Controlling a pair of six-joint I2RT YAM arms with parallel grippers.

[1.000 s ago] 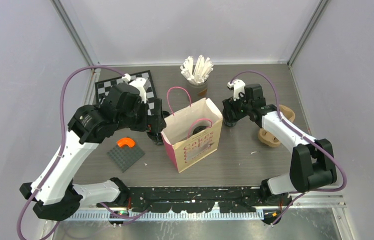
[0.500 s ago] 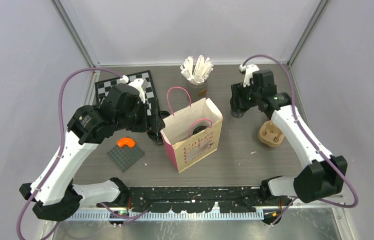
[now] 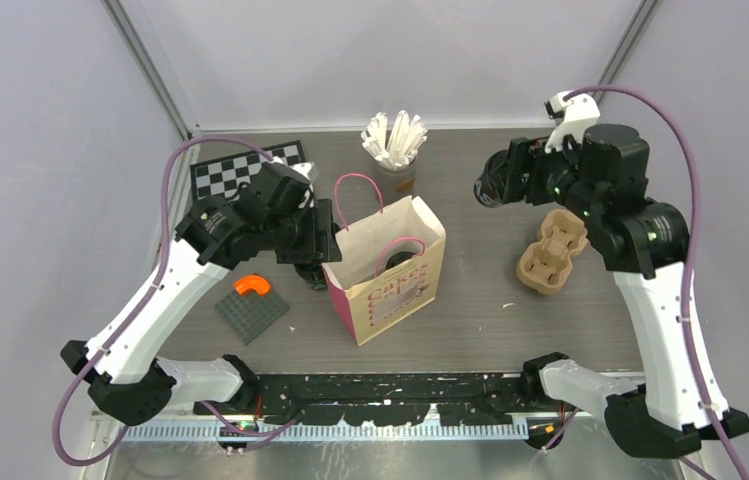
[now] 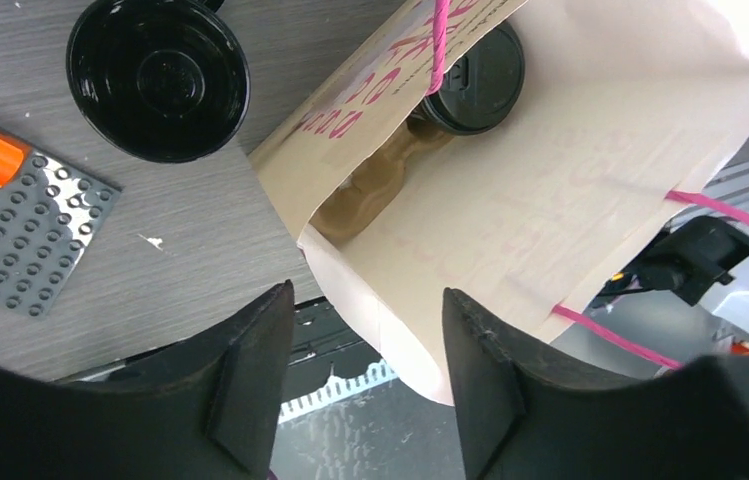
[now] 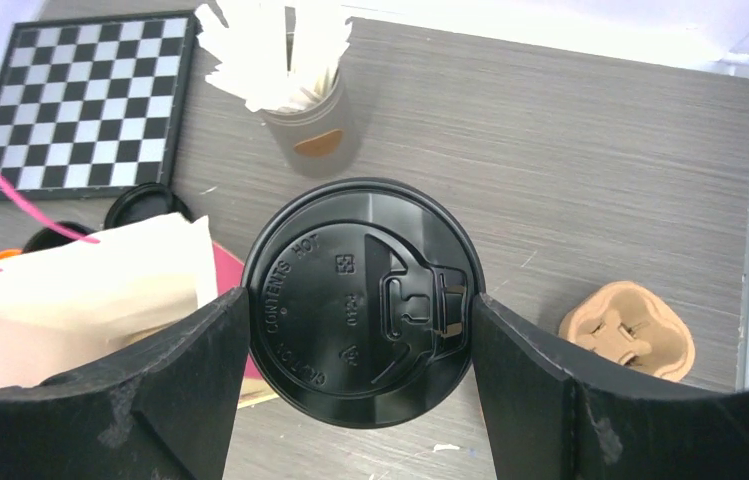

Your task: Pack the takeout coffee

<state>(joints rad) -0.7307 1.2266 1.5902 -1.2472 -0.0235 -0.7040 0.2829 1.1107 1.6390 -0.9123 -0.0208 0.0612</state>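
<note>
The lidded cup (image 5: 360, 300) was clamped in the right gripper (image 5: 355, 340), in the air over the back right part of the table (image 3: 480, 300), so the carrying step seemed in hand, and next it should travel left and go down into the bag (image 3: 395, 290), above whose rim the left gripper (image 4: 365, 370) hovered, jaws apart, empty.

Top view: the black cup (image 3: 308, 272) by the bag (image 3: 390, 285), probably lidless, is half covered by the left arm (image 3: 240, 220), and a corner of the chessboard (image 3: 225, 172) is blocked too. Left wrist view: the carrier (image 4: 380, 185) in the bag is mostly buried behind the bag wall, and the lidded cup (image 4: 475, 85) is crossed by a handle. Right wrist view: only the lid of the held cup (image 5: 360, 300) is shown, body hidden. The sticks (image 5: 270, 50) get cropped at the top edge.
</note>
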